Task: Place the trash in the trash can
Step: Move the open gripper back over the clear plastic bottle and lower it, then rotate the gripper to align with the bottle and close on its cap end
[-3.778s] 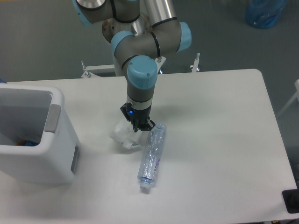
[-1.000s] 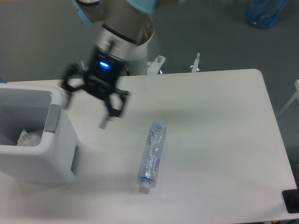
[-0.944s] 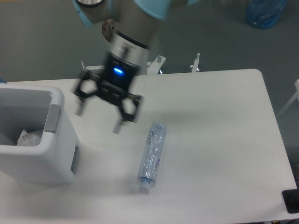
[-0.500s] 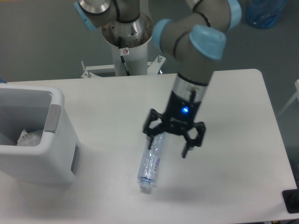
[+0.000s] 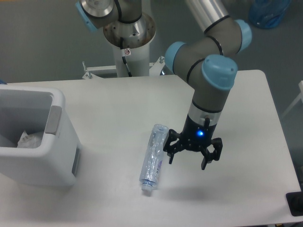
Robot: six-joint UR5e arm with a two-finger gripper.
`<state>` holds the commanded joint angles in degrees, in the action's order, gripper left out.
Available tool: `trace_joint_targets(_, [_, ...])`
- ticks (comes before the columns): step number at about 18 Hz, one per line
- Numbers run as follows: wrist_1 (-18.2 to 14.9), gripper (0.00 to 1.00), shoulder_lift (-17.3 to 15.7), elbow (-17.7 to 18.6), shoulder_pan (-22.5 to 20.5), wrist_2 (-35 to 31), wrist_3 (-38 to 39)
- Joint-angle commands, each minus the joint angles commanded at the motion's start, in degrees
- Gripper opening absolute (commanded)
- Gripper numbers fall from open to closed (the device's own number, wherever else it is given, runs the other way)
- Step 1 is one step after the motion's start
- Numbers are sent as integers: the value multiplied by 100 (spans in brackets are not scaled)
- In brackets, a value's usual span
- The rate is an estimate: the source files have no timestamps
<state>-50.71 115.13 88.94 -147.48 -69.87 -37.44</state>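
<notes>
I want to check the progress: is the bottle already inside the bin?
No, the bottle lies on the table, apart from the bin.

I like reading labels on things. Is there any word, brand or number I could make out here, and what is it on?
None can be read.
Crushed clear plastic bottle: bluish label, print too blurred.
Small sticker on the robot's metal base column: too small to read.
Large white boxy plastic bin: plain grey patches, no text.
</notes>
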Motion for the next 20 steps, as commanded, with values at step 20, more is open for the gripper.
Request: trace_joint_targets(20, [-984, 100, 624, -606, 712, -1037, 53])
